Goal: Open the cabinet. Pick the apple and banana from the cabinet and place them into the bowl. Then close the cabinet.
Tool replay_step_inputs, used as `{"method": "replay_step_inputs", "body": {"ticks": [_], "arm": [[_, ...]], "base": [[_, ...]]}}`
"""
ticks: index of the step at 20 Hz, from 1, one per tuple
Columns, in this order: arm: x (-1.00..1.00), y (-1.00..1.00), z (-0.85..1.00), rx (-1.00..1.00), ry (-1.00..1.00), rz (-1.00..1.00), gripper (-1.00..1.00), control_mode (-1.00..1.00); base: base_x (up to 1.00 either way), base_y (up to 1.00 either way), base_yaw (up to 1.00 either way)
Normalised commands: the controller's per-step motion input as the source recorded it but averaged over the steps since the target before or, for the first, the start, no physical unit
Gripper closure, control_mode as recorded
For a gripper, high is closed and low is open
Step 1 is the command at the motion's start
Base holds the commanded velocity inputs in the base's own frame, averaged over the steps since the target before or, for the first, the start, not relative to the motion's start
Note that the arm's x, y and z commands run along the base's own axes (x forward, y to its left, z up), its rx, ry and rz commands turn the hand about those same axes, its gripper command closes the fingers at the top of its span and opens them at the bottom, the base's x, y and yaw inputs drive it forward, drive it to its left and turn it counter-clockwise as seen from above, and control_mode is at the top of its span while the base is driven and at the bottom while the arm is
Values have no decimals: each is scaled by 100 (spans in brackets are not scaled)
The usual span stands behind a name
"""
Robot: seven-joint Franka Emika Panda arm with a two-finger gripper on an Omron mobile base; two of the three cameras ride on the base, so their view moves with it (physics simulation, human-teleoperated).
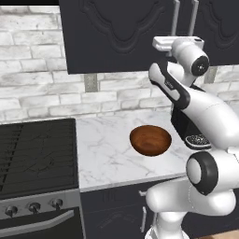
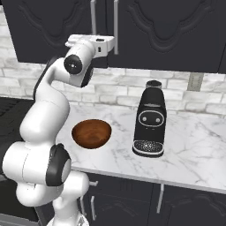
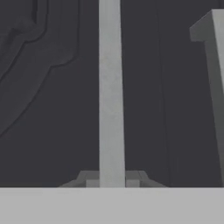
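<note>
Black wall cabinet (image 2: 145,26), both doors closed; claw (image 3: 112,181) clamped on a silver door handle (image 3: 110,87)
Reddish-brown wooden bowl (image 1: 150,140) on the marble table (image 1: 102,149), nothing in it, well below the claw; black coffee machine (image 2: 150,119) stands just beside the bowl; second handle (image 3: 216,65) close alongside

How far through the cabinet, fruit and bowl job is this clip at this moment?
Nothing is finished: both doors of the cabinet look shut, and the bowl on the counter is empty. In hand: the gripper is shut on the left door's handle, ready to pull. Left: open the cabinet, move the apple and banana, unseen behind the doors, into the bowl, then close up.
</note>
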Motion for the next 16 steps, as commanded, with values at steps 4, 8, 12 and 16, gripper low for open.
{"method": "replay_step_inputs", "body": {"ticks": [4,8,12,16], "arm": [[-49,7,51,0,-13,-1,100,-100],[-53,18,69,0,-14,-1,100,-100],[-59,24,70,0,-16,0,100,-100],[-72,33,72,0,-12,-2,100,-100]], "base": [[0,0,0],[0,0,0],[0,0,0],[0,0,0]]}}
